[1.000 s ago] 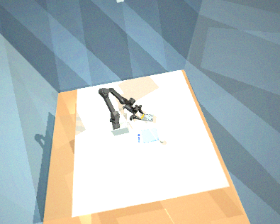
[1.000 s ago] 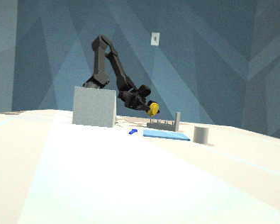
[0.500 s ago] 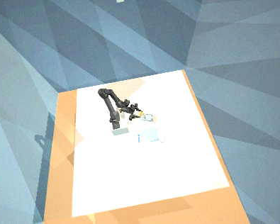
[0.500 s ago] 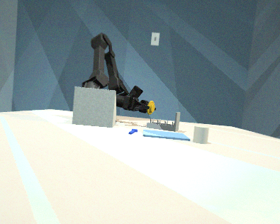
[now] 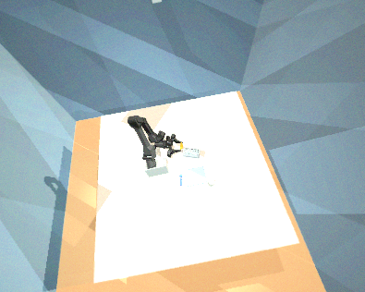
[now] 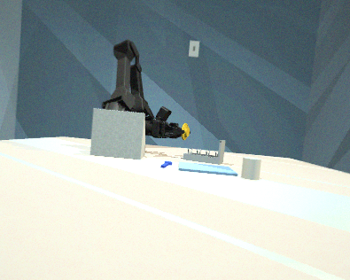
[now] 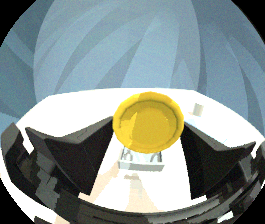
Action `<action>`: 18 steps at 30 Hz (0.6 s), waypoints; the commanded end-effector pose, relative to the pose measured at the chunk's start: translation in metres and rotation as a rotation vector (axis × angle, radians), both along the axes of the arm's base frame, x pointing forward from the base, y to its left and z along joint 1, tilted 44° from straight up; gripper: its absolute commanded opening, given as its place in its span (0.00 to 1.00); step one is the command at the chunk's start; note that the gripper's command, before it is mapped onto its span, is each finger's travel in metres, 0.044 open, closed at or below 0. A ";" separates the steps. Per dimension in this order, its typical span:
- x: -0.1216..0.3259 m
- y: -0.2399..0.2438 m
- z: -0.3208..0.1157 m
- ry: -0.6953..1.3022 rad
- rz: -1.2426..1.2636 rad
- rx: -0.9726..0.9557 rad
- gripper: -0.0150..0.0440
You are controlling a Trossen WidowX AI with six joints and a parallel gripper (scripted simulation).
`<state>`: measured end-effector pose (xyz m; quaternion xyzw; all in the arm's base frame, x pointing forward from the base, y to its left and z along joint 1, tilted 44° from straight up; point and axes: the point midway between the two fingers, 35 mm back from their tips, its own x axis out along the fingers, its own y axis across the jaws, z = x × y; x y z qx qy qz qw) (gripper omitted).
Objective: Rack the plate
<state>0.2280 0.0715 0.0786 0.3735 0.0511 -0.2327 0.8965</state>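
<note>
On the exterior view, a grey block stands at the left of the tabletop, with the dark arm rising behind it. The tool is clamped on the yellow plate, held on edge in the air, above and just left of the dish rack. Further right lie a blue mat and a grey cylinder.
</note>
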 end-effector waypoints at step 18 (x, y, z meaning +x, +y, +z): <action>0.016 0.011 -0.020 -0.006 -0.004 0.003 0.25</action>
